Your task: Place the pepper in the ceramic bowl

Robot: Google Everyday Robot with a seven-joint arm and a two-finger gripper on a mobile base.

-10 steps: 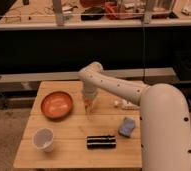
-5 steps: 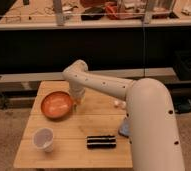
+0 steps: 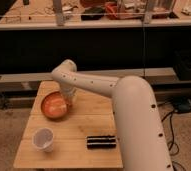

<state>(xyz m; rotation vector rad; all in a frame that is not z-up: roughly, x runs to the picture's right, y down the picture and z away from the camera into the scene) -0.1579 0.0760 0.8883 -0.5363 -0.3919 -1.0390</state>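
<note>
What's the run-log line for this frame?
gripper: over right rim of ceramic bowl | pepper: not visible | plastic cup: front-left, untouched

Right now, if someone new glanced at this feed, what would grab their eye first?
The big white robot arm dominates, sweeping from the lower right up and over the wooden table. Its gripper hangs at the right rim of the ceramic bowl on the table's left rear. Nearer the front stand a white plastic cup and a dark bar.
</note>
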